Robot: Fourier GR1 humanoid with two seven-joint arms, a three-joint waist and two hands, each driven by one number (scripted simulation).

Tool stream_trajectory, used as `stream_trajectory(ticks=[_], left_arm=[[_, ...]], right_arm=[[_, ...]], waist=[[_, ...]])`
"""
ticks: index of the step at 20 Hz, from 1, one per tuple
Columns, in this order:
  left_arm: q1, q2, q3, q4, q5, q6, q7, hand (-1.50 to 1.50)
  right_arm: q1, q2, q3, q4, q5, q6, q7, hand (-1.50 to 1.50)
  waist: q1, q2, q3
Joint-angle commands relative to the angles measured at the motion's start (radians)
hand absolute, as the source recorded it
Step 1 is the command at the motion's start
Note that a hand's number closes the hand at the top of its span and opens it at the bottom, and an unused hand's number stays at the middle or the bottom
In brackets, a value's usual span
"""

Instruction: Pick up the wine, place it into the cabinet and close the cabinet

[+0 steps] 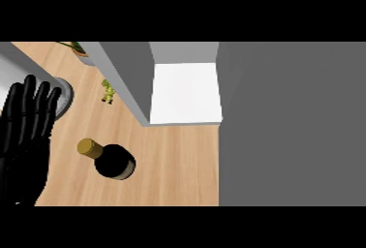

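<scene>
A dark wine bottle [113, 161] with a gold cap stands on the wooden counter [172, 164], seen from above, left of centre. My left hand [25, 133] is at the left edge, fingers straight and pointing up, a short way left of the bottle and not touching it. The grey cabinet [286, 121] fills the right side; its door [129, 82] stands open, showing the white inside [187, 92]. My right hand does not show.
A round metal object [64, 94] lies behind my left hand's fingers. A small yellow-green item [107, 92] sits on the counter by the open door, and a potted plant [80, 51] is at the back left.
</scene>
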Motion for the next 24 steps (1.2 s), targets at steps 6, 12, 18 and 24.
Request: stream_trajectory(ticks=[6,12,18,24], left_arm=[[-0.021,0.11,-0.187,-0.025,0.174,-0.341,-0.069,-1.5],[0.085,0.09,-0.229,-0.107,0.515,-0.36,0.203,-1.5],[0.15,0.078,-0.301,-0.304,0.503,-0.254,0.336,-1.5],[0.144,0.063,-0.365,-0.399,0.465,-0.18,0.426,-1.5]], right_arm=[[0.136,-0.011,0.053,-0.098,-0.003,0.047,0.017,-1.5],[0.144,-0.054,0.119,-0.219,-0.179,0.158,0.182,-1.5],[0.17,-0.051,0.152,-0.359,-0.181,0.14,0.3,-1.5],[0.124,-0.088,0.062,-0.45,-0.268,0.113,0.436,-1.5]], waist=[[0.0,-0.024,-0.001],[0.025,-0.022,0.0],[0.03,-0.021,0.0],[0.03,-0.022,0.0]])
